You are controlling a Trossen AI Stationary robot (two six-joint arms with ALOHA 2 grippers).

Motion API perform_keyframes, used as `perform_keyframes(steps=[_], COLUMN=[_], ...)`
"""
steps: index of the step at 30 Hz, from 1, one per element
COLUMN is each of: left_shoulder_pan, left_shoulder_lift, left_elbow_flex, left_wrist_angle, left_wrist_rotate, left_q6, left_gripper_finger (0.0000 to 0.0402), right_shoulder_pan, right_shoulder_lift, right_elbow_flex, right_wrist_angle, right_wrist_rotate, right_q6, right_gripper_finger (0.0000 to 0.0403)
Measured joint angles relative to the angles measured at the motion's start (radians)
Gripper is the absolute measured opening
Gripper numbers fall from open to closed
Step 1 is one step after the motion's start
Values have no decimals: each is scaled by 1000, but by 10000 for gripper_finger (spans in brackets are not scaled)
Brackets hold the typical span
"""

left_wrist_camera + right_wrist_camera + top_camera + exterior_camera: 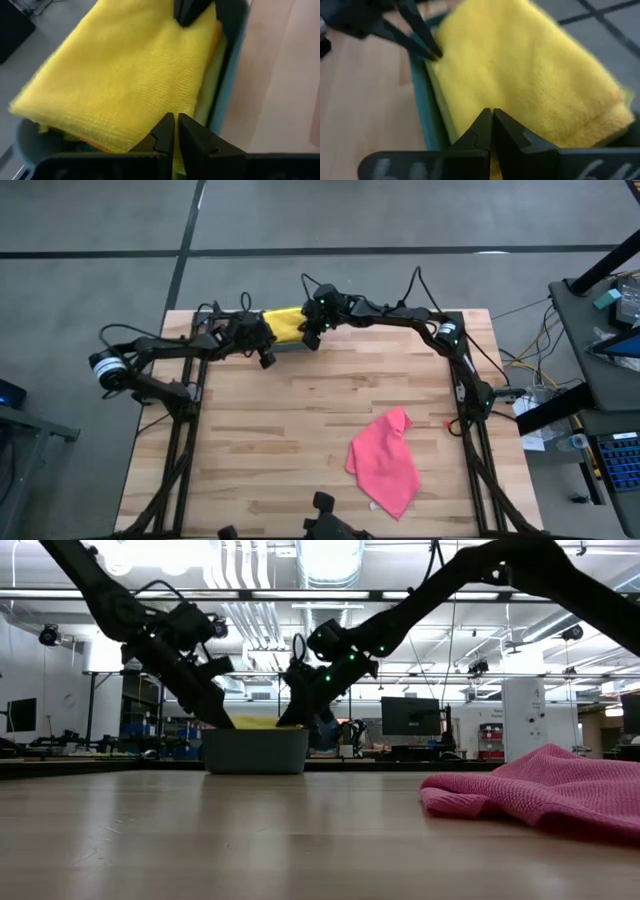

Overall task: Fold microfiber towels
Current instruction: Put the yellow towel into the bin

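A folded yellow microfiber towel point(125, 75) lies on top of the stack in the teal plastic bin point(255, 751), a rectangular tub at the far edge of the table point(300, 440). Its pile is short and looped, finely ribbed in the left wrist view, and it is folded into a thick, soft-edged pad. Beneath it an orange towel point(216, 35) shows as a thin edge, and under that a lime green one point(207, 90) lies against the bin's smooth wall.

The left gripper point(174, 131) hangs over the bin's near rim with its dark, wedge-shaped fingers pressed together, holding the yellow towel's edge. The right gripper point(491, 127) is over the same bin from the other side, its fingers likewise closed on the towel's edge (their tips meet in a clean seam).

The pink towel point(385, 462) lies unfolded and rumpled on the butcher-block tabletop, well apart from the bin, towards the table's near right; one corner is drawn up into a point, and the low view shows its nubby weave.
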Motion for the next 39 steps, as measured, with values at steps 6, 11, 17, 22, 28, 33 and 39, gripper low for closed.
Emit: perform_keyframes(steps=[6, 11, 17, 22, 28, 33, 39], left_shoulder_pan=[0, 0, 0, 10, 58, 76, 80], left_shoulder_lift=[50, 9, -87, -137, -80, 25, 97], left_elbow_flex=[17, 31, 31, 31, 34, 42, 65], left_wrist_angle=[-4, -5, -4, 40, 160, 229, 228], left_wrist_rotate=[-27, -42, -43, -69, -61, -58, -98], left_q6=[-8, -6, 15, 71, 87, 86, 85], left_gripper_finger=[12, 12, 12, 12, 12, 12, 12], right_shoulder_pan=[1, -1, -4, -28, -62, -65, -69], right_shoulder_lift=[6, -16, -58, -68, -32, 33, 130], right_elbow_flex=[0, 0, 0, 47, 136, 207, 270], right_wrist_angle=[-20, -27, -31, -56, -62, -59, -91], right_wrist_rotate=[-4, 3, 24, 56, 56, 45, 77], right_q6=[-3, -10, -35, -71, -85, -91, -84], right_gripper_finger=[8, 8, 8, 8, 8, 8, 8])
